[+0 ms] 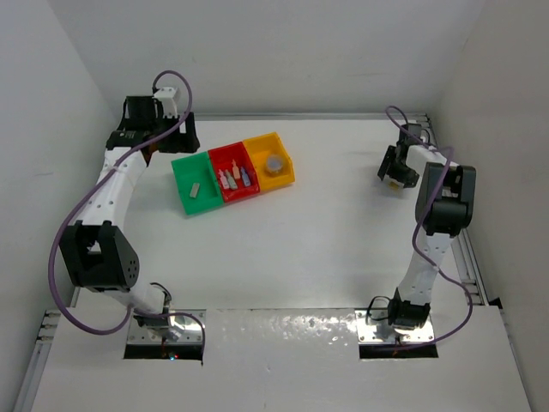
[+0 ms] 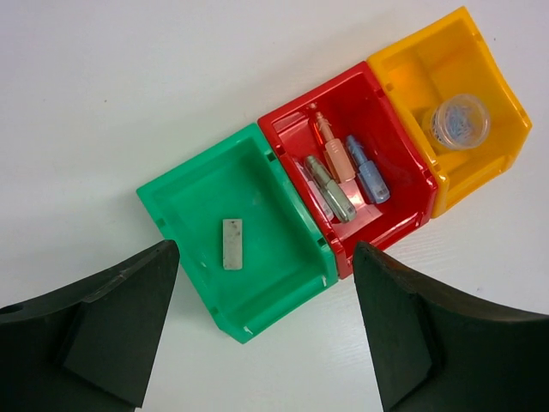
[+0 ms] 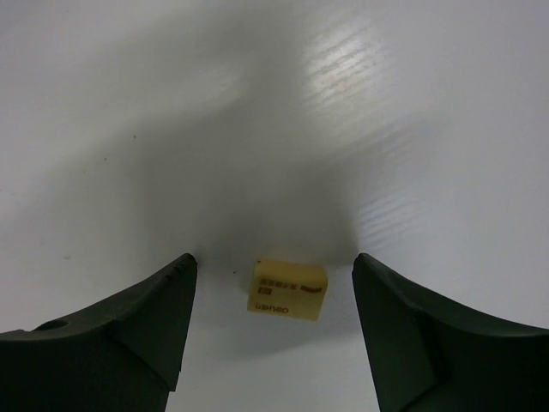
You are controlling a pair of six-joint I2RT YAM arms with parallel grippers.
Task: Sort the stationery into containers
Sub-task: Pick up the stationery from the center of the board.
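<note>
Three joined containers lie back left: a green bin (image 1: pixel 184 172) (image 2: pixel 274 206), a red bin (image 1: pixel 227 154) (image 2: pixel 360 103) and a yellow-orange bin (image 1: pixel 262 144) (image 2: pixel 412 69). The green one holds a flat grey piece (image 2: pixel 232 244). In the red one lie pale green (image 2: pixel 330 190), orange-pink (image 2: pixel 336 154) and blue (image 2: pixel 369 176) oblong pieces. A grey round roll (image 2: pixel 460 121) (image 1: pixel 274 161) sits in the yellow-orange one. My left gripper (image 2: pixel 266 251) (image 1: pixel 182 130) hangs open high up behind the green bin. At the far right a tan block (image 3: pixel 287 289) (image 1: pixel 395 184) lies on the table between the fingers of my open right gripper (image 3: pixel 274 259) (image 1: pixel 392 174), untouched.
White walls close the table at the left, back and right. A purple cable (image 1: pixel 64 232) loops along the left arm. The right arm (image 1: pixel 433 215) stands close to the right wall.
</note>
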